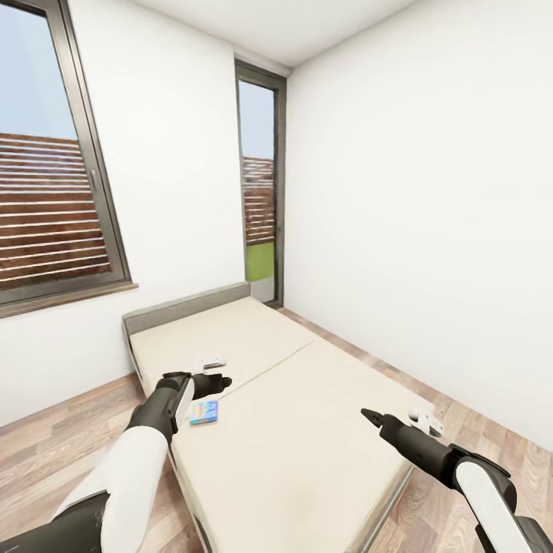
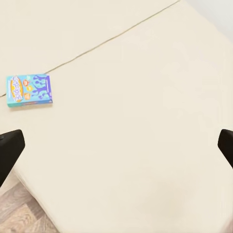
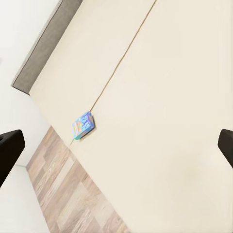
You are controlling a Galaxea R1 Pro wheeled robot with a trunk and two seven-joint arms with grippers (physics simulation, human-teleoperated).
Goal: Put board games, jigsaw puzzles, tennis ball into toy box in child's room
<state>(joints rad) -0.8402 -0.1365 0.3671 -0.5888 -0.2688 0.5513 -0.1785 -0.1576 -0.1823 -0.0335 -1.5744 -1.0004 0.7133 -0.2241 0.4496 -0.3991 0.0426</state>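
Note:
A small blue board game [image 1: 203,412] lies flat on the beige bed [image 1: 307,430], close to its left edge. My left gripper [image 1: 224,379] hovers just beyond the box, above the mattress. In the left wrist view the blue box [image 2: 29,90] sits off to one side of the open gripper [image 2: 116,145], whose dark fingers [image 2: 9,148] stand far apart with nothing between them. My right gripper [image 1: 369,415] hangs over the bed's right part, open [image 3: 116,145] and empty, with the blue box [image 3: 83,125] well away from it. The table, toy box, jigsaw puzzles and tennis ball are out of view.
The grey headboard [image 1: 188,307] stands against the far wall beside a large window [image 1: 46,177]. A narrow glass door [image 1: 259,192] fills the far corner. Wood floor [image 1: 46,453] runs along the bed's left side, and a strip [image 1: 461,415] along the right wall.

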